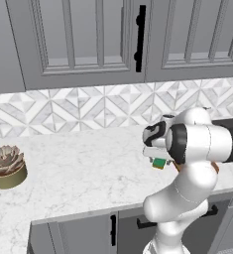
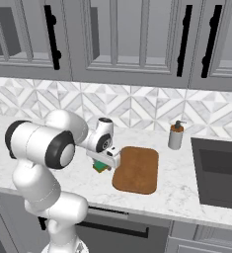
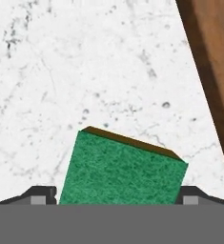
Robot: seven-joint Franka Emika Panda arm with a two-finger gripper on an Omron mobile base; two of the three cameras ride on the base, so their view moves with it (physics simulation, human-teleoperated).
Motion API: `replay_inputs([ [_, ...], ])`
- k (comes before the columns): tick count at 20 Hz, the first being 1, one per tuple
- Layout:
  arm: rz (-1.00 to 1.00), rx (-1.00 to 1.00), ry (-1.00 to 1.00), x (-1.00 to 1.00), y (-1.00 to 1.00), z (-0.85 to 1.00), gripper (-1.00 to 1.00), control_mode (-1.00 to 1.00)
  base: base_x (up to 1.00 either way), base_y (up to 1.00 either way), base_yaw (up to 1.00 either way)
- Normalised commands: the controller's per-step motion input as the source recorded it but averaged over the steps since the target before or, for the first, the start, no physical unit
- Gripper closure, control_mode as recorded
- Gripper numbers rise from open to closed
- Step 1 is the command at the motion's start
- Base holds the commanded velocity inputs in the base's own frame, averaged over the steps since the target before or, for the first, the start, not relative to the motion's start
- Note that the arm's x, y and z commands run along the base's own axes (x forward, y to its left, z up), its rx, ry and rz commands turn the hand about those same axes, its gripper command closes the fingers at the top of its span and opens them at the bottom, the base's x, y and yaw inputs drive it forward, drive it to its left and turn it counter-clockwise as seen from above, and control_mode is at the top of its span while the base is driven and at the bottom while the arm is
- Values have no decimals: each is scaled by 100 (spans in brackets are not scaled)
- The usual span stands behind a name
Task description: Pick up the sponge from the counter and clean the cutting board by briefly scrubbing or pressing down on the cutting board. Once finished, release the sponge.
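Claw point(image 3: 118, 199) straddling the sponge point(image 3: 123, 169): in the hand view its two dark fingertips point(image 3: 42, 194) stand at either side of the green block, jaws spread wide, and whether the pads already touch the sponge's flanks cannot be told. Left to right in the right base view: arm point(image 2: 43, 143) bent low over the counter point(image 2: 181, 195); hand just above the sponge point(image 2: 100, 167), which lies on the marble close beside the board's point(image 2: 136, 169) left edge; then a soap bottle point(image 2: 175, 135) near the backsplash; then the dark sink point(image 2: 217, 173) at far right. In the left base view a potted succulent point(image 1: 7, 166) sits at far left, well apart from the work, and the sponge point(image 1: 159, 163) peeks out under the hand. Step in hand, as judged: the pick-up, at the grasp itself; the sponge seems not yet lifted and no scrubbing has begun. Next move calls for closing squarely on the block, which sits slightly skewed between the tips, lifting it, and shifting right over the board's brown edge point(image 3: 213, 71) to press down.
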Motion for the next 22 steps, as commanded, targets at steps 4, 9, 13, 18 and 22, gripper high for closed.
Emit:
replay_inputs([
  [4, 0, -5, 6, 3, 2, -3, 100, -100, 0, 0, 0],
  [9, 0, 0, -2, -27, -28, 21, 100, -100, 0, 0, 0],
  [13, 0, 0, -4, -77, -88, 43, 100, -100, 0, 0, 0],
  [18, -1, 0, 1, -37, -53, 7, 100, -100, 0, 0, 0],
  [22, 0, -3, 2, 0, -3, -29, 100, -100, 0, 0, 0],
])
